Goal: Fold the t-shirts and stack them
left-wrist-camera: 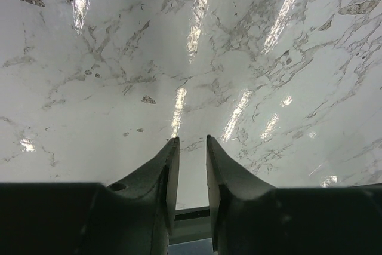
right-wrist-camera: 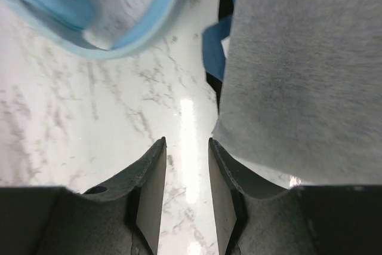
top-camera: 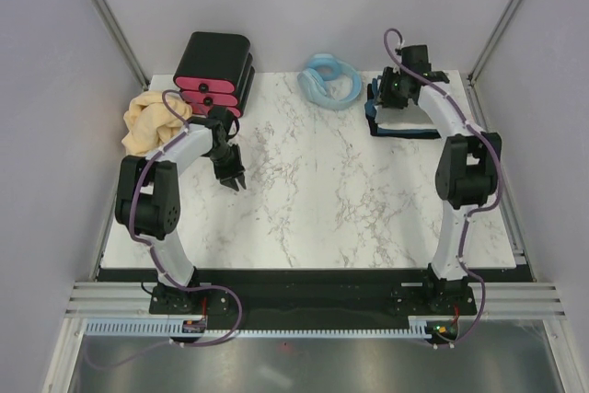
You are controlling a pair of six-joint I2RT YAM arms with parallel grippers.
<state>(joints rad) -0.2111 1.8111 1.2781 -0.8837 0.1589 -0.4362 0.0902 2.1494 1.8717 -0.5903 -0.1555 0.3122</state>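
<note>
**Item 1. Tan-yellow t-shirt** [top-camera: 152, 124]. Crumpled in a heap at the far left edge of the surface [top-camera: 322, 209], just beside the black box [top-camera: 216, 69]. Unfolded, so judged to be the piece you handle next.

**Item 2. Folded stack** [top-camera: 405, 121]. Lies at the far right, with a grey t-shirt [right-wrist-camera: 304, 76] flat on top and dark cloth showing at its edges. The number of layers beneath cannot be told from here. The light-blue headphones sit near its left side.

**Item 3. Left pincer** [left-wrist-camera: 192, 141]. Jaws a narrow gap apart with nothing between them. It hovers over bare marble, to the right of the tan-yellow heap and on its near side.

**Item 4. Right pincer** [right-wrist-camera: 186, 143]. Jaws slightly apart and empty. It is poised over the marble just left of the grey t-shirt's edge, not touching it.

**Handling note.**
- Widen the left jaws before you reach, because the heap is bulky and a narrow gap will only push it.
- Pinch one layer at a hem or shoulder rather than a whole bunch.
- Draw the shirt toward the open middle of the surface, away from the black box, so there is room to spread it.
- Lift the right pincer away from the stack without brushing its corner, then bring it in to pull the second shoulder taut.
</note>
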